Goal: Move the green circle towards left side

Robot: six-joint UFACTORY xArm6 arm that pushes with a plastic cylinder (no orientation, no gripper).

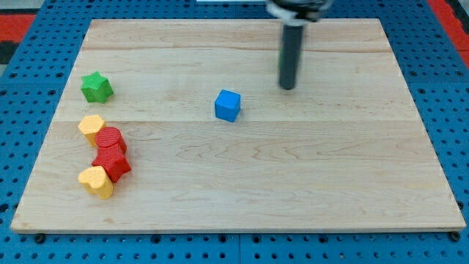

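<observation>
My tip rests on the wooden board in the upper right part of the view. A thin green sliver shows along the rod's left edge; it looks like part of the green circle, mostly hidden behind the rod. I cannot tell whether the tip touches it. A blue cube lies to the lower left of the tip, apart from it.
A green star sits near the board's left edge. Below it stands a tight cluster: a yellow block, a red cylinder, a red block and a yellow heart.
</observation>
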